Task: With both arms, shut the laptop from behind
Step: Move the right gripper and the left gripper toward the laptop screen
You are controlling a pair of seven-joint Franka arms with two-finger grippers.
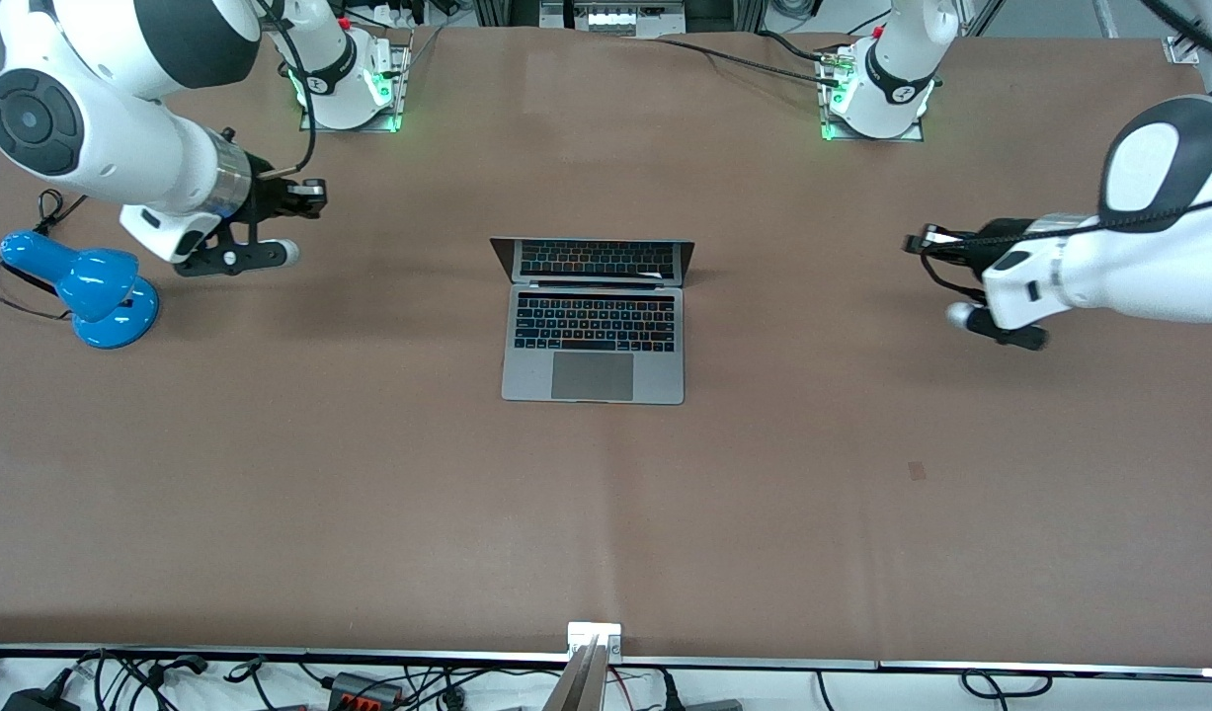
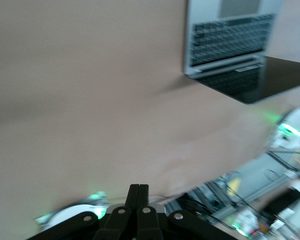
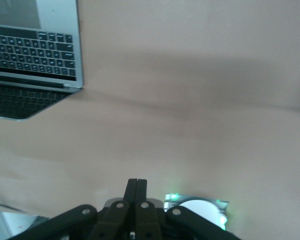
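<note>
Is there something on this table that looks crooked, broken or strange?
Nothing stands out. The laptop sits open and square mid-table, and the blue lamp rests at the right arm's end. No spill or damage shows.

Clock set on the laptop: trackpad edge six, hinge twelve.

- Left gripper: black jaws pressed together, nothing between them. Over bare worktop, well apart from the laptop, roughly off its three o'clock side.
- Laptop open. Grey trackpad at six, black keyboard mid-deck, dark screen rising at twelve and mirroring the keys.
- Past twelve: white robot base with a green light, near the worktop's edge.
- Metal framing and cables off that edge.
</note>
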